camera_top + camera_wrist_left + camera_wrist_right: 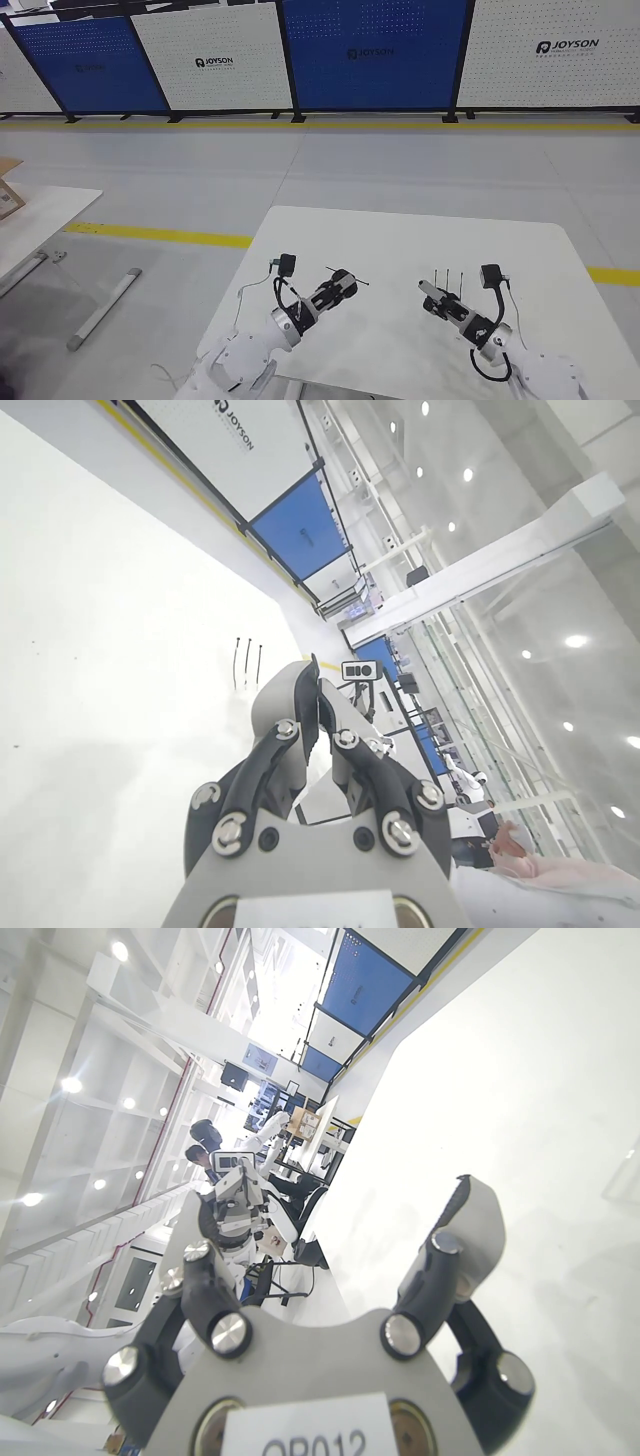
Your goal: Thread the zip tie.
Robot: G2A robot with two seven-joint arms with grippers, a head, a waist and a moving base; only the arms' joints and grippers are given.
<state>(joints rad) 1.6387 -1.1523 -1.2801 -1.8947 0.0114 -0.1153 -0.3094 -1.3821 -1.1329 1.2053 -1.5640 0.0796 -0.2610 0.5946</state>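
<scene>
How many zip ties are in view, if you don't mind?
4. Three zip ties lie side by side on the table by the right gripper; the fourth zip tie sits across the left gripper's shut tips, apparently pinched.

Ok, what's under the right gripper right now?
Below the open right gripper lies the white table. Three zip ties lie side by side just beyond its tip. Whether their near ends run under the fingers is covered by the gripper itself.
</scene>
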